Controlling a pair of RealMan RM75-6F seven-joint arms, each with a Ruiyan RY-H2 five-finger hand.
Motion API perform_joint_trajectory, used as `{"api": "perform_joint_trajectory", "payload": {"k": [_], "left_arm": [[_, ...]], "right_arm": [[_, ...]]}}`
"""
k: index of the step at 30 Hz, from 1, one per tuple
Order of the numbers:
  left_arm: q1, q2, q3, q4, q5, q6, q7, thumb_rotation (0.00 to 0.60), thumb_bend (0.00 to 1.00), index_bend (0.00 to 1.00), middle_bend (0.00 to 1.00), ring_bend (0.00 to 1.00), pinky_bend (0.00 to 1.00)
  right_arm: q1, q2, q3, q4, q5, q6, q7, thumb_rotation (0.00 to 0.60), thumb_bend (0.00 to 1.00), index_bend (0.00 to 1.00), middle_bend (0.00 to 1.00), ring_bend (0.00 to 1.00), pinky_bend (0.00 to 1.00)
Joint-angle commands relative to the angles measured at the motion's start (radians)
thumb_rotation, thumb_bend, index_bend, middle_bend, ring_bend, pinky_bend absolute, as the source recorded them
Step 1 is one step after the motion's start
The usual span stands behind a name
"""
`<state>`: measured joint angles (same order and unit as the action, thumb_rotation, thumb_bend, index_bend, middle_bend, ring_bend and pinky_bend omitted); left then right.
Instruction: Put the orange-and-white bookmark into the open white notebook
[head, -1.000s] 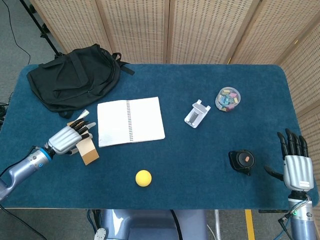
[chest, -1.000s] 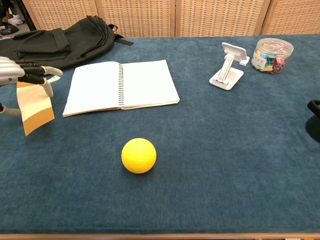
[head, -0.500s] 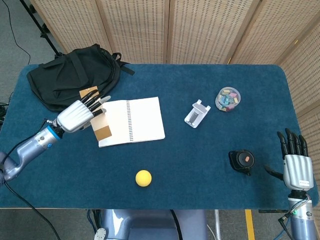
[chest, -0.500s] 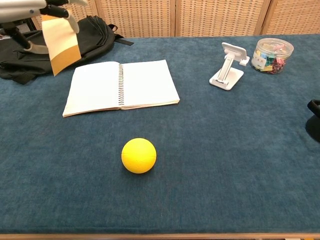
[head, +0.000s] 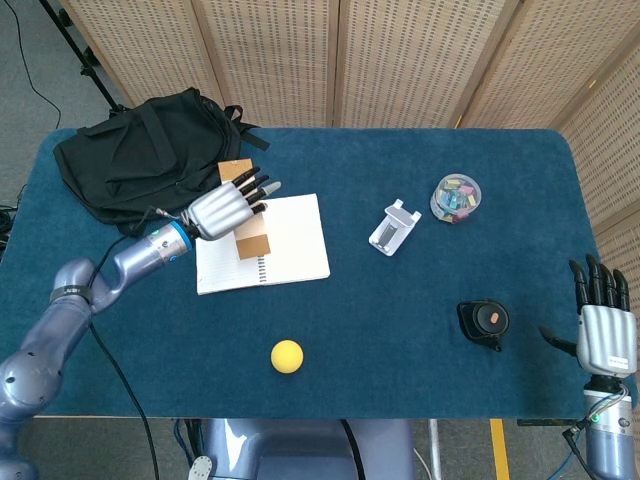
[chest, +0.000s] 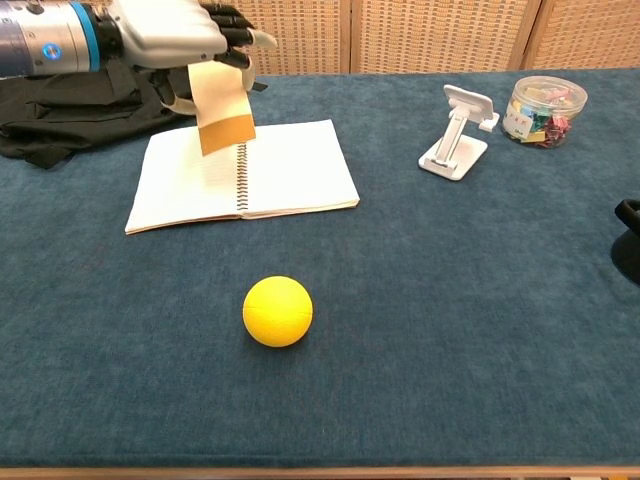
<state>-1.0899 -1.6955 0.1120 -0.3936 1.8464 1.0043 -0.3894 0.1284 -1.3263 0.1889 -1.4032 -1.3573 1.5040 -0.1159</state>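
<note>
The open white spiral notebook (head: 290, 240) (chest: 290, 170) lies flat left of the table's middle. My left hand (head: 222, 207) (chest: 170, 28) holds the orange-and-white bookmark (head: 251, 238) (chest: 222, 107) by its middle. The bookmark hangs above the notebook's spine, its orange end lowest and clear of the pages. My right hand (head: 603, 322) hovers at the table's near right corner with fingers spread and nothing in it; the chest view does not show it.
A black backpack (head: 145, 150) (chest: 110, 85) sits at the back left. A yellow ball (head: 287, 356) (chest: 277, 311) lies in front of the notebook. A white phone stand (head: 393, 228) (chest: 456, 132), a jar of clips (head: 456, 197) (chest: 544, 108) and a black round object (head: 484, 320) stand on the right.
My left hand has carried the bookmark rightward from beside the notebook's left edge to above its spine. The right hand has shifted slightly nearer the table edge.
</note>
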Motion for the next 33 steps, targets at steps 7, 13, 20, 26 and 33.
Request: {"api": "perform_joint_trajectory", "payload": {"k": [7,13,20,26,33], "left_arm": [[0.009,-0.108,0.079,0.119,0.031,0.011,-0.09,0.6,0.27,0.73,0.0,0.0,0.0],[-0.018,-0.141,0.082,0.15,0.018,0.01,-0.105,0.6,0.26,0.72,0.0,0.0,0.0],[-0.039,-0.175,0.084,0.175,0.003,-0.031,-0.1,0.6,0.26,0.72,0.0,0.0,0.0],[-0.052,-0.199,0.086,0.193,-0.011,-0.064,-0.11,0.6,0.26,0.72,0.0,0.0,0.0],[-0.073,-0.22,0.098,0.212,-0.012,-0.073,-0.111,0.6,0.26,0.72,0.0,0.0,0.0]], "right_arm": [[0.002,-0.005,-0.001,0.004,0.003,-0.006,-0.001,0.6,0.0,0.0,0.0,0.0,0.0],[0.001,-0.006,0.0,0.003,0.007,-0.004,-0.003,0.6,0.0,0.0,0.0,0.0,0.0],[0.0,-0.002,0.006,0.004,0.016,-0.006,0.002,0.6,0.0,0.0,0.0,0.0,0.0],[-0.001,-0.001,0.011,0.006,0.024,-0.005,0.002,0.6,0.0,0.0,0.0,0.0,0.0],[-0.004,0.002,0.016,0.006,0.031,0.001,0.002,0.6,0.0,0.0,0.0,0.0,0.0]]}}
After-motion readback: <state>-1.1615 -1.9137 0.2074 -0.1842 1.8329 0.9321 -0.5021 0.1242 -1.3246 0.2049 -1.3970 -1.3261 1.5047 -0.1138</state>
